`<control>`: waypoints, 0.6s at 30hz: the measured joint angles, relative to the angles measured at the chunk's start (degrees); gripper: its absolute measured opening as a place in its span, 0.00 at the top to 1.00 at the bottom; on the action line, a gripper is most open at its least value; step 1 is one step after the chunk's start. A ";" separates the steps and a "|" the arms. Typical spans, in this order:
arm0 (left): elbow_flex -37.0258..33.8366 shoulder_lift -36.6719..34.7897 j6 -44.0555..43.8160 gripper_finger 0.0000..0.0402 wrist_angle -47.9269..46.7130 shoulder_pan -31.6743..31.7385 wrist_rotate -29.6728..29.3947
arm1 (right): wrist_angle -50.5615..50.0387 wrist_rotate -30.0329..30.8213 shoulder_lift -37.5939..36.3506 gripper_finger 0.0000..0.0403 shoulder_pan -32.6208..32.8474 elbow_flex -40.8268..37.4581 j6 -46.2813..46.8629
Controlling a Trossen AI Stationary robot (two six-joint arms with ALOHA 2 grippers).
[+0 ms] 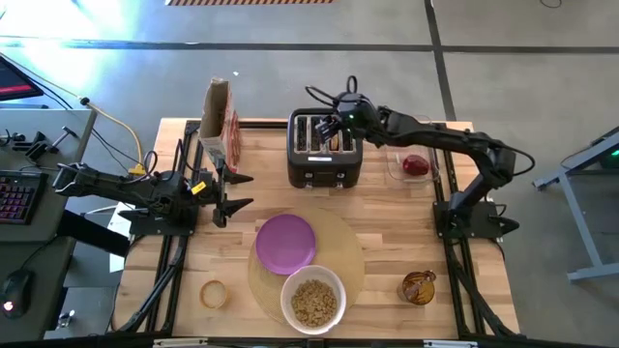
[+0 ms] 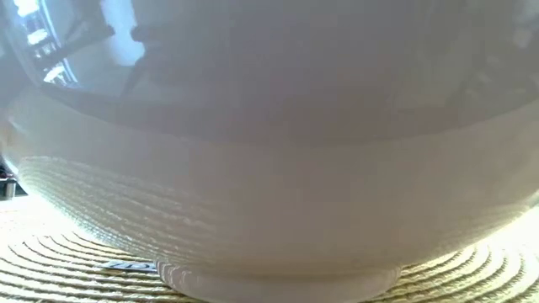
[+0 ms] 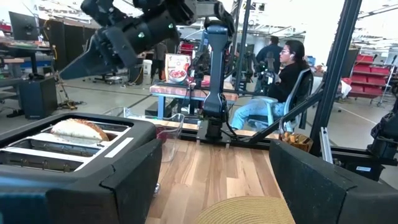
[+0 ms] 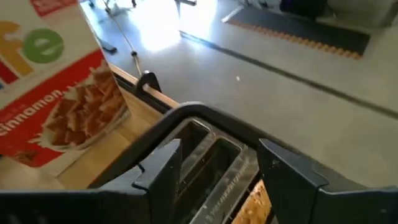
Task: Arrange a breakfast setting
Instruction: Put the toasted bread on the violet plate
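Hovering over toaster [image 1: 325, 150], right gripper [image 1: 334, 127] is seen spread, nothing pinched. Bagel [image 4: 257, 200] is lodged directly beneath in slot, long axis along slot. Right arm is judged nearer (left gripper [image 1: 232, 191], also spread, waits beside cereal box [image 1: 220, 121]).

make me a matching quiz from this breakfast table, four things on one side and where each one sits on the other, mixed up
Things:
1. white bowl
2. bagel
3. red fruit
4. right pincer

Places:
A. in a clear container at the table's far right
B. directly above the toaster
C. on the round tan mat, holding tan cereal
D. down in a toaster slot

Pairs: 1-C, 2-D, 3-A, 4-B
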 joint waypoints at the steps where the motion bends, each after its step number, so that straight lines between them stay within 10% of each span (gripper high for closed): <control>1: 0.00 -0.02 -0.02 0.29 0.00 0.00 0.01 | -0.63 0.00 0.16 0.52 -0.09 0.12 0.83; 18: 0.00 -0.02 -0.50 0.29 0.02 0.00 0.00 | -8.44 0.10 0.95 0.52 -0.68 -0.74 11.01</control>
